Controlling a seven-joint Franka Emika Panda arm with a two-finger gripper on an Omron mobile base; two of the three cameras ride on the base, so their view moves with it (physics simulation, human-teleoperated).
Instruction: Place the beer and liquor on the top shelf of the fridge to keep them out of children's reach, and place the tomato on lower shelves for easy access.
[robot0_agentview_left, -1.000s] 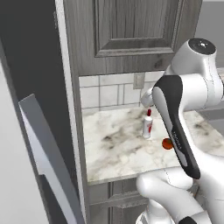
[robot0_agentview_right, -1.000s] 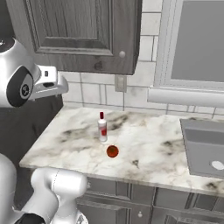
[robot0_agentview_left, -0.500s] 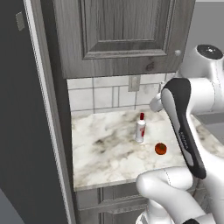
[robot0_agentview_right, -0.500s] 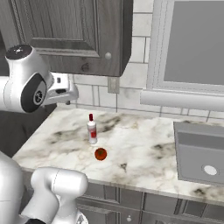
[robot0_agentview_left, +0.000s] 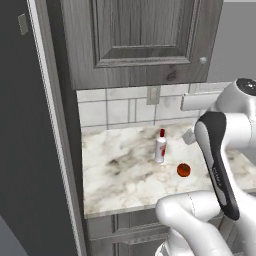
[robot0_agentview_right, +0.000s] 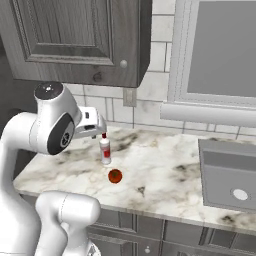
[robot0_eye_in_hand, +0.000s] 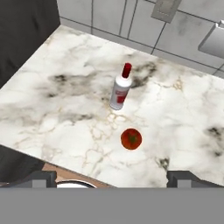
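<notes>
On the marble counter (robot0_agentview_left: 120, 175), 2 of the 3 task items stand free: liquor (robot0_agentview_left: 160, 146) upright, tomato (robot0_agentview_left: 183, 170) near it toward the counter's front edge, apart, not touching. Same pair from the right base camera: liquor (robot0_agentview_right: 105, 149), tomato (robot0_agentview_right: 115, 176); from the hand camera: liquor (robot0_eye_in_hand: 120, 91), tomato (robot0_eye_in_hand: 131, 138).

Beer: not on this counter as far as the views reach; cannot tell where it is, so cannot say whether that step is done.

Fridge (robot0_agentview_left: 30, 140): dark side wall at counter's left end. Interior and shelves hidden from these angles.

Progress, as a judgement: liquor and tomato both not yet placed, so at least 2 placements left (liquor to top shelf, tomato to a lower shelf).

Gripper (robot0_eye_in_hand: 111, 178): 2 dark fingertips (robot0_eye_in_hand: 189, 178) at the bottom corners of the hand view, spread wide, nothing between them, touching nothing. It hangs above the counter looking down at both items. Tomato lies roughly on the centre line; liquor just beyond it.
</notes>
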